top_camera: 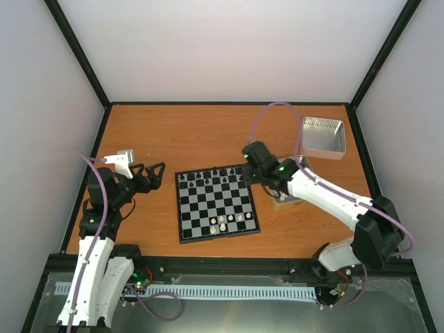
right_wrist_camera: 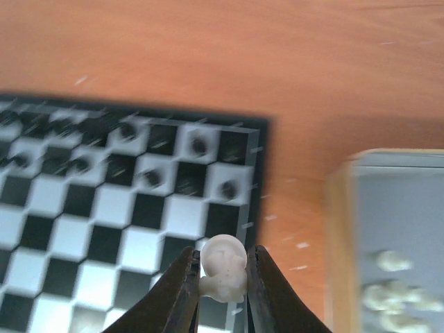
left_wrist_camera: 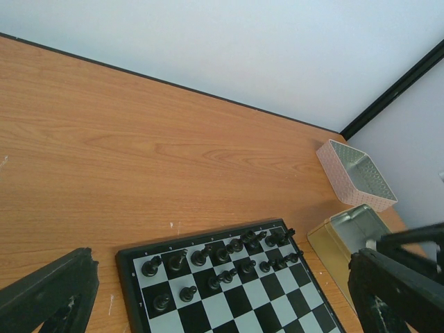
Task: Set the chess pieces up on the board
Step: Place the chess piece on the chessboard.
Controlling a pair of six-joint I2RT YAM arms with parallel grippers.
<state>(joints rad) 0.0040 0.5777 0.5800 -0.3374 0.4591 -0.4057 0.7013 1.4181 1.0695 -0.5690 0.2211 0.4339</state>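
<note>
The board (top_camera: 208, 202) lies in the middle of the table, with tiny black figures (top_camera: 208, 177) along its far rows and a few cream-white chess pieces (top_camera: 223, 221) near its front edge. My right gripper (right_wrist_camera: 222, 279) is shut on one white chess piece (right_wrist_camera: 223, 266), held above the board's (right_wrist_camera: 125, 243) right edge. From above, that gripper (top_camera: 248, 168) hovers over the board's far right corner. My left gripper (top_camera: 157, 173) stands open to the left of the board, holding nothing. In its wrist view the left gripper (left_wrist_camera: 222, 305) looks over the board (left_wrist_camera: 229, 305) and the black figures (left_wrist_camera: 229, 260).
A gold tin (top_camera: 286, 196) sits right of the board, partly under my right arm, and holds several white pieces (right_wrist_camera: 397, 295). It also shows in the left wrist view, gold tin (left_wrist_camera: 343, 239). A silver tray (top_camera: 324, 135) stands at the back right corner, silver tray (left_wrist_camera: 357, 177).
</note>
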